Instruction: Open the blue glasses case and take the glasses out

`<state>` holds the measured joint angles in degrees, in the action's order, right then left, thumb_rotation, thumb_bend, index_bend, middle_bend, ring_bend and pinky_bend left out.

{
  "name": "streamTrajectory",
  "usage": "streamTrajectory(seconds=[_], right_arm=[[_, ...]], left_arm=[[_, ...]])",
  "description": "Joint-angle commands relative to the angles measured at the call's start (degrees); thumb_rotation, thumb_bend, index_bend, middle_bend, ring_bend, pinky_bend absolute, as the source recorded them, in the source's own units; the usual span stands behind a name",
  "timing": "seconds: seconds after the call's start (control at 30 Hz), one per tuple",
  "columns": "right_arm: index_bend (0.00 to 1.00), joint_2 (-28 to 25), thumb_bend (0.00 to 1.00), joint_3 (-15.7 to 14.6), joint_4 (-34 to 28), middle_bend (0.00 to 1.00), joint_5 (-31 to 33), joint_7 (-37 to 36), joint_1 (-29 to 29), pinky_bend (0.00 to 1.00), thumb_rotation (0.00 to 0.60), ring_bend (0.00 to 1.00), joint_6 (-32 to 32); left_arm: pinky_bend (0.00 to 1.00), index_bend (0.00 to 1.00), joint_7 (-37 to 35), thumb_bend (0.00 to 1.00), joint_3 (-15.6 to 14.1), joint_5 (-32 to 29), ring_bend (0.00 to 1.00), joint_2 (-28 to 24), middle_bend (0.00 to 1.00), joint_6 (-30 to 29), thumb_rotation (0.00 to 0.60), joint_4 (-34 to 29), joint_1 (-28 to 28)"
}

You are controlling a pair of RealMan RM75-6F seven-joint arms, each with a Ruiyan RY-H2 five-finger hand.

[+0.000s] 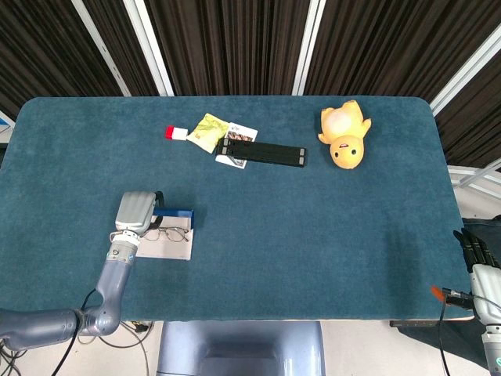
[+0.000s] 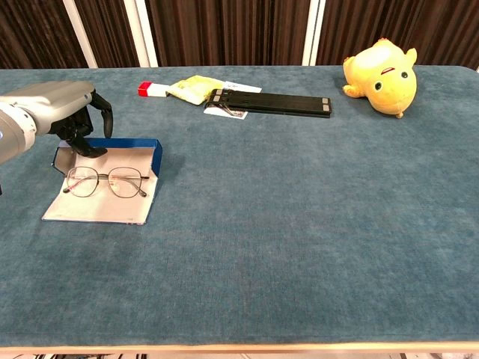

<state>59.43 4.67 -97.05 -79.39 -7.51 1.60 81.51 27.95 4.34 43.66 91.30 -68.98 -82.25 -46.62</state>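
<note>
We saw the blue glasses case [image 2: 105,179] lying open near left, glasses [image 2: 105,180] exposed on its lining; our left hand [image 2: 75,120] curled on its far rim, probably steadying it; whether it truly gripped, we couldn't tell.

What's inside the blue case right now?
The blue glasses case lies open, with the glasses resting folded on its pale lining. The left hand covers its back left corner, so that part is hidden.

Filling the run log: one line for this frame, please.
case: blue glasses case open flat | glasses lying on its inner flap | left hand over case's back edge, contact unclear | right hand off table edge, idle
</note>
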Motion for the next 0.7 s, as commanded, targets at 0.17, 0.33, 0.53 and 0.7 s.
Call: streamTrajectory(seconds=[0.17, 0.33, 0.53, 0.7], right_arm=[[0.0, 0.0, 0.16, 0.0, 0.0, 0.0, 0.1, 0.1, 0.0, 0.2, 0.6, 0.0, 0.1], [0.0, 0.0, 0.16, 0.0, 0.0, 0.0, 0.0, 0.1, 0.0, 0.2, 0.6, 0.0, 0.0], [0.0, 0.0, 0.16, 0.0, -0.1, 0.0, -0.1, 0.1, 0.0, 0.2, 0.6, 0.0, 0.1], [0.0, -0.1, 0.16, -0.1, -0.2, 0.0, -0.2, 0.0, 0.0, 0.2, 0.6, 0.0, 0.1]], left_arm=[[0.94, 0.34, 2.0, 0.23, 2.7, -2.9, 0.87, 0.6, 0.99, 3.6, 0.6, 2.2, -0.6], [0.94, 0.29, 3.1, 0.21, 3.6, -3.3, 0.87, 0.5, 0.99, 3.8, 0.6, 2.1, 0.0], [0.94, 0.37, 2.8, 0.22, 3.2, -1.2, 0.88, -2.0, 0.99, 2.9, 0.6, -3.4, 1.8], [0.94, 0.47, 3.7, 0.31, 1.6, 0.4, 0.89, -4.7, 1.0, 1.5, 0.6, -10.0, 3.9]])
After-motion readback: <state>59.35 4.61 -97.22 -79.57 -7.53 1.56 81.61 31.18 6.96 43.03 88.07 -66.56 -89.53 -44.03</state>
